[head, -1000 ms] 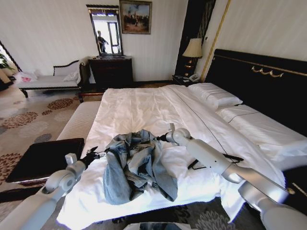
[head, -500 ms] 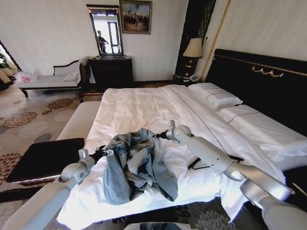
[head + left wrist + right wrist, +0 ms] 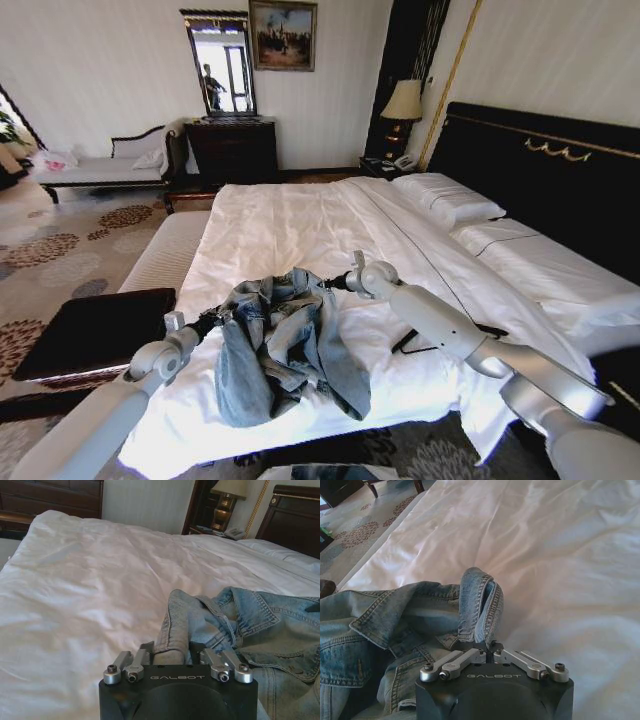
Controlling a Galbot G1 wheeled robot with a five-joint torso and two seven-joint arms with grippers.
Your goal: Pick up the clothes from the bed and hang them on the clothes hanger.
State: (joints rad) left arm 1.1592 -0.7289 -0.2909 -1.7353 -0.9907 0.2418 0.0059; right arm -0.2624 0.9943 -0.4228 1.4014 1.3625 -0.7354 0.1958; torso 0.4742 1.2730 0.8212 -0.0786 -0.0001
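The jacket lies crumpled between both grippers: left gripper is open around one edge fold, right gripper apparently pinches the opposite; hanger lies beyond the right arm.

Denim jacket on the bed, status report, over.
Left gripper open around jacket edge. Right gripper shut on opposite fold. Jacket crumpled on bed. Hanger beside it.

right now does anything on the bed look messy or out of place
The denim jacket lies bunched in a crumpled heap near the foot of the bed, the right gripper pinching a fold, the left open around one. The hanger lies apart, beside it.
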